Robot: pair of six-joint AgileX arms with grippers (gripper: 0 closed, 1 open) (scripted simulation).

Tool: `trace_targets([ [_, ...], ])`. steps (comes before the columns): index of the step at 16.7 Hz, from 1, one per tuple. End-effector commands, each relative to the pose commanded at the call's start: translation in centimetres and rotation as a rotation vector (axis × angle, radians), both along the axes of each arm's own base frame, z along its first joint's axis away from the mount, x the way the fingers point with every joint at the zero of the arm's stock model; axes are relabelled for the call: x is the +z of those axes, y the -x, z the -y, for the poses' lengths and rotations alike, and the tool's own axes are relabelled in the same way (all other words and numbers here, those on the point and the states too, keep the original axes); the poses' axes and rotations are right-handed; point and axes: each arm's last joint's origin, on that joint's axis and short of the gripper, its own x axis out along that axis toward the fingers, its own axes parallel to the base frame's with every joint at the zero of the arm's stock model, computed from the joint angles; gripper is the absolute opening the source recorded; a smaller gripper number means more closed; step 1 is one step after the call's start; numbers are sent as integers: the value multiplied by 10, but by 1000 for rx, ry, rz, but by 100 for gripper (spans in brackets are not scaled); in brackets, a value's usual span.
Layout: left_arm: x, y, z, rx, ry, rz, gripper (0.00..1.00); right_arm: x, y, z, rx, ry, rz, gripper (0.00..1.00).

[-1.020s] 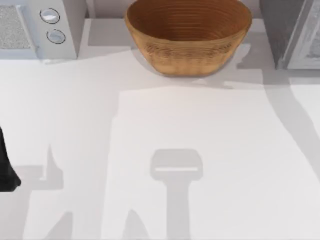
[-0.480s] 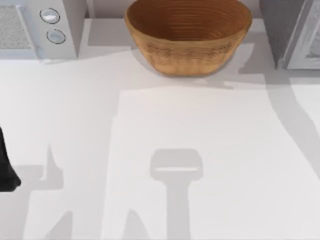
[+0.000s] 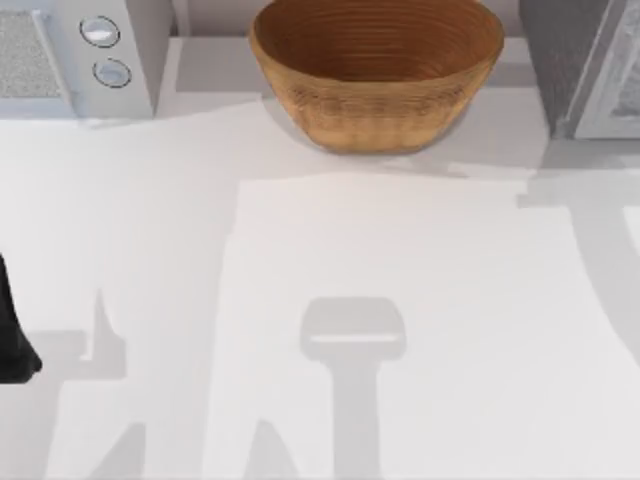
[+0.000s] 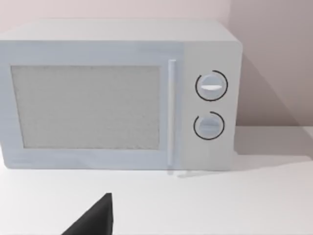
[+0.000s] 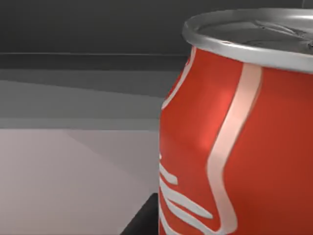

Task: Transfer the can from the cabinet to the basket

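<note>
The red can (image 5: 234, 147), with white swirls and a silver top, looms very close in the right wrist view. One dark finger (image 5: 142, 221) of my right gripper lies against its side, and the gripper is shut on it. Behind the can is the dark inside of the cabinet (image 5: 83, 29). From above, the cabinet (image 3: 560, 60) stands at the back right, its pale door panel (image 3: 618, 80) swung outward. The wicker basket (image 3: 376, 70) sits at the back middle, with nothing in its visible part. My left arm (image 3: 12, 335) is parked at the left edge.
A light-grey microwave (image 3: 90, 55) with two round dials stands at the back left, and it faces the left wrist camera (image 4: 117, 93). The white tabletop (image 3: 380, 300) stretches open in front of the basket. Arm shadows fall across its right side.
The right arm's shadow has shifted on the table: the patch beside the basket's right side is gone, and a broad band now lies lower, in front of the cabinet. The left arm stays still.
</note>
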Motion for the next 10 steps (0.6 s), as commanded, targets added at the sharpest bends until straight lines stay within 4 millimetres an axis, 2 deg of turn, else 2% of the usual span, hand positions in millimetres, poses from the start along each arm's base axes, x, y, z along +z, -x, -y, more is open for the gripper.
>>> trace_targets([
  [2,0,0,0,0,0,0,100,-47,11,8,-4,5,-30,0],
  [8,0,0,0,0,0,0,100,-208,40,25,-8,3,-92,0],
  [10,0,0,0,0,0,0,100,-251,46,29,-6,-2,-78,0],
])
